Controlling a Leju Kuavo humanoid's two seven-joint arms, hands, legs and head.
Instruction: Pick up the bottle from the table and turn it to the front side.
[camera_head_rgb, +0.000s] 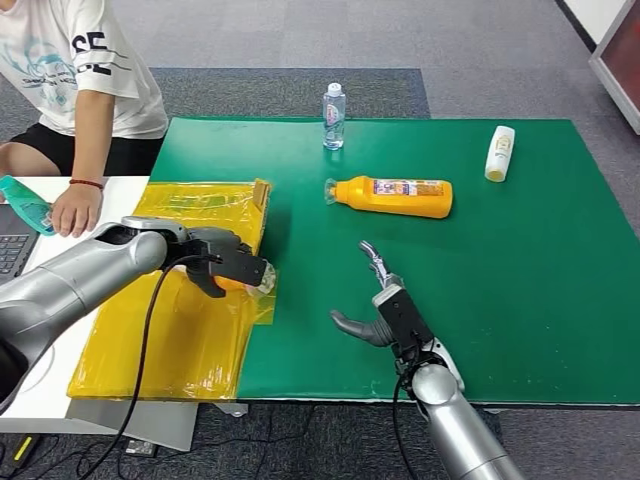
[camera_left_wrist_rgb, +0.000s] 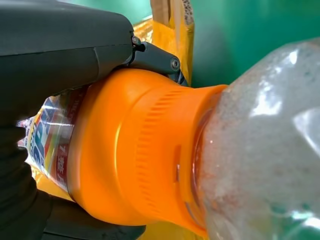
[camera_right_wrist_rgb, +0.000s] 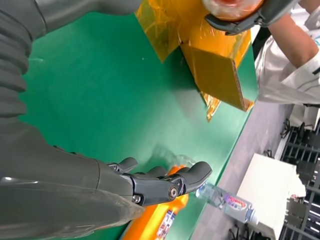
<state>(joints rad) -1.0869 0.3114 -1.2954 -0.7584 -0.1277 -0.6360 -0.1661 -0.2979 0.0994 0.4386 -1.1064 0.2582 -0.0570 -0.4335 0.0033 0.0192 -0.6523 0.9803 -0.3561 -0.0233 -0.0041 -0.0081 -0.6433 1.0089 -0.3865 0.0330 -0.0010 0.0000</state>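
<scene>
Orange plastic bottle with a clear cap (camera_left_wrist_rgb: 128, 150) sits closest to the left wrist camera, gripped around its body by the left hand (camera_head_rgb: 223, 265) above the yellow plastic-wrapped sheet (camera_head_rgb: 189, 340). Pickup looks done; turning its label forward appears left. Right hand (camera_head_rgb: 381, 310) hovers empty, fingers spread, with a second orange bottle (camera_head_rgb: 392, 196) lying beyond its fingertips.
</scene>
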